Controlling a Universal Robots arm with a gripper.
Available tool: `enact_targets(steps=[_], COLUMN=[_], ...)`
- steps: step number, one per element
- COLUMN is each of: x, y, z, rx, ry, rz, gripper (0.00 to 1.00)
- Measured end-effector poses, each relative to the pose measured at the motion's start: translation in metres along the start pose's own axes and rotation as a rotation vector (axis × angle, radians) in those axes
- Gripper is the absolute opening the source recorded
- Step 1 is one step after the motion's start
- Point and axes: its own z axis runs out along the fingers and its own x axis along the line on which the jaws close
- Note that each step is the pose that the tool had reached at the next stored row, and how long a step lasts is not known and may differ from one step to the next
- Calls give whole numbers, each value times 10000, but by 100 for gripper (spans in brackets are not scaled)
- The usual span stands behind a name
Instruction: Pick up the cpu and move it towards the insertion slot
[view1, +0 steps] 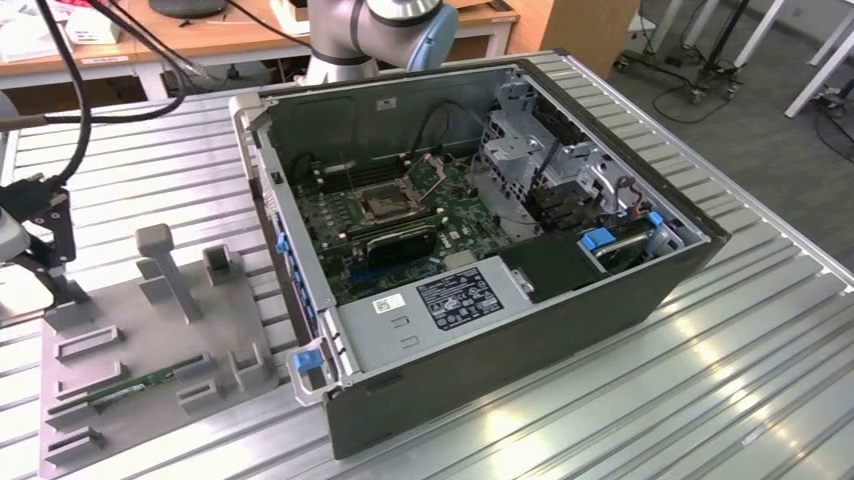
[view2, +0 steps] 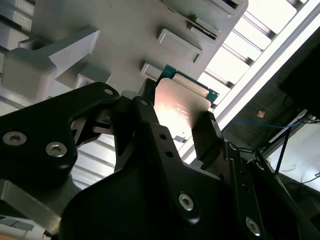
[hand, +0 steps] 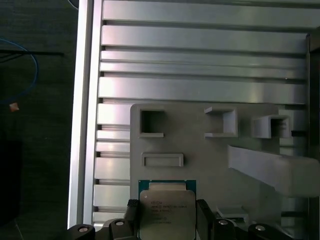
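**Gripping the cpu at the parts tray, well away from the socket**

We're seeing the gripper pinching the cpu btwn its two black fingers, one on each opposite edge, w/ the jaws pressing in on it. In both wrist views the silvery top is facing the camera, w/ a thin green edge peeking out on the far side. In the second wrist view the cpu is sitting btwn the fingers & catching the light on its top. We're not able to tell whether it's touching the grey tray beneath it or hanging just above. The tray is lying on a ribbed metal table & carrying raised blocks & pockets.

In the ext. view the gripper is hanging over a corner of the tray at that view's left. A green memory stick is lying in the tray. The open pc case is lying on its side to the exterior view's right of the tray. The socket is sitting on the green board inside it, well apart from the gripper & cpu.
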Motion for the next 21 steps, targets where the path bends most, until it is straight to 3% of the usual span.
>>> enact_targets(steps=[5, 21], x=[0, 0], y=[4, 6], z=[-116, -149], rx=[0, 1], ry=[1, 2], rz=[0, 0], gripper=[54, 54])
